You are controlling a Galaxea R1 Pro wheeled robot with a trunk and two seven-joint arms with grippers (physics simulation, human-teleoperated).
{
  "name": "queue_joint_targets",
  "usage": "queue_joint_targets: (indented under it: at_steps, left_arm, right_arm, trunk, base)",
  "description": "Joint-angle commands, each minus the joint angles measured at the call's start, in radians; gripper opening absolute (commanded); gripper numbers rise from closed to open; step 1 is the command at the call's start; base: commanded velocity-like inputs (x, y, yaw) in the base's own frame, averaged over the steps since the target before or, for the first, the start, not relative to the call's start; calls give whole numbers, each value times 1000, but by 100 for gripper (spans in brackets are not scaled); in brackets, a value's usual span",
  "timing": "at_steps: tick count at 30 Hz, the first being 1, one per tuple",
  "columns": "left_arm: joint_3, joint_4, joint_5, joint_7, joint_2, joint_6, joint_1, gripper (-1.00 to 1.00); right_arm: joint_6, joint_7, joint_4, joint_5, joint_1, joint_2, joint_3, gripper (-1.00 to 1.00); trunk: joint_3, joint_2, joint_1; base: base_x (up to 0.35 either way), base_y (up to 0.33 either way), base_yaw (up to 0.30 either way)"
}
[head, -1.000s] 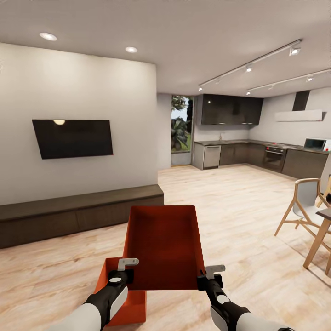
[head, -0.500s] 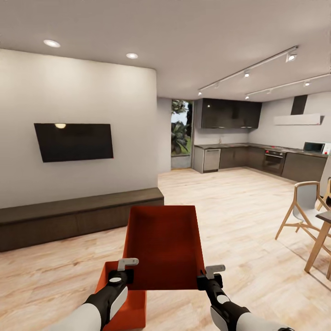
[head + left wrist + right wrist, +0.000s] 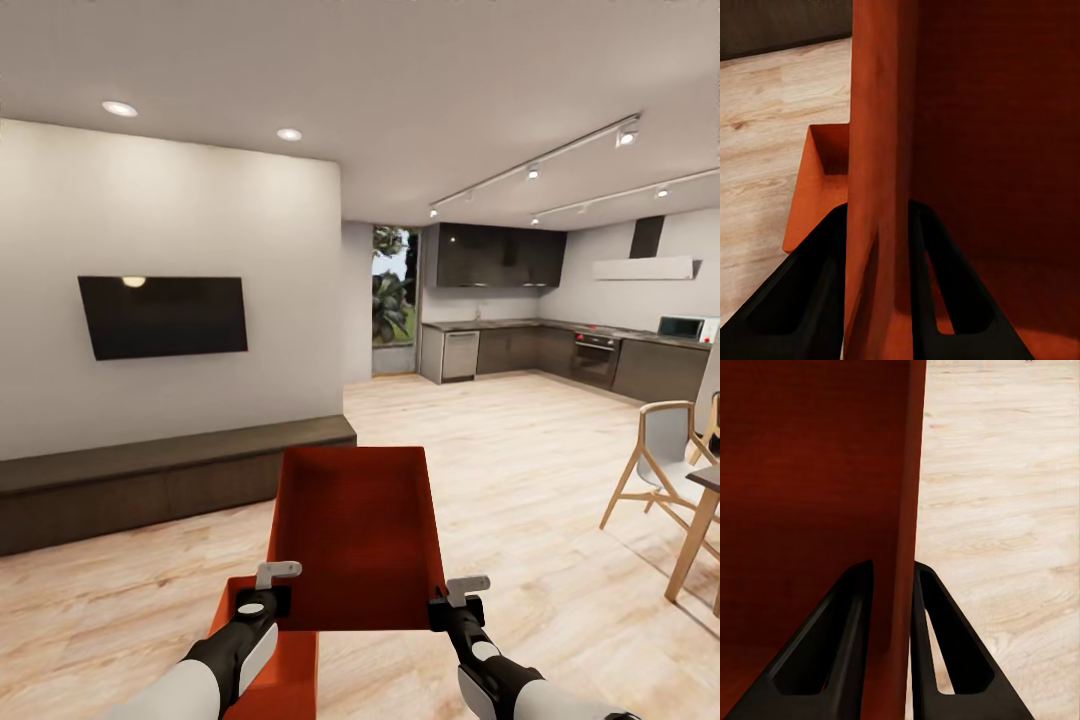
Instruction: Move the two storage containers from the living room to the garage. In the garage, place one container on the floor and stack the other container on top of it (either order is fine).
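The second container (image 3: pixel 268 660) sits on the wood-plank floor (image 3: pixel 100 610) of the living room, low on the left. The left pincer (image 3: pixel 268 590) clamps one side wall of the lifted container (image 3: pixel 358 530), the right pincer (image 3: pixel 458 600) the other. The trip to the garage and the stacking remain undone.

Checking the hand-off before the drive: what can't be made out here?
- Second container, head view: mostly behind the held container and left gripper, cut by the bottom edge.
- Garage: no view reaches it.
- Right gripper, wrist view: wall covers its contact faces.
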Motion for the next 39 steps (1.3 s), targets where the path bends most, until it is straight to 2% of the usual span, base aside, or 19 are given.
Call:
queue_joint_targets:
  at_steps: [1, 14, 39]
  left_arm:
    - [17, 0, 6, 13, 7, 3, -1, -100]
    - [18, 0, 6, 12, 6, 3, -1, -100]
    - [17, 0, 6, 13, 6, 3, -1, -100]
  right_arm:
    - [-8, -4, 0, -21, -1, -1, 4, -100]
    - [-8, -4, 0, -21, -1, -1, 4, -100]
    - [-8, -4, 0, -21, -1, 0, 4, -100]
  trunk:
    - [0, -1, 0]
    - [19, -1, 0]
    - [20, -1, 0]
  base:
    - [0, 0, 0]
    - [0, 0, 0]
    - [0, 0, 0]
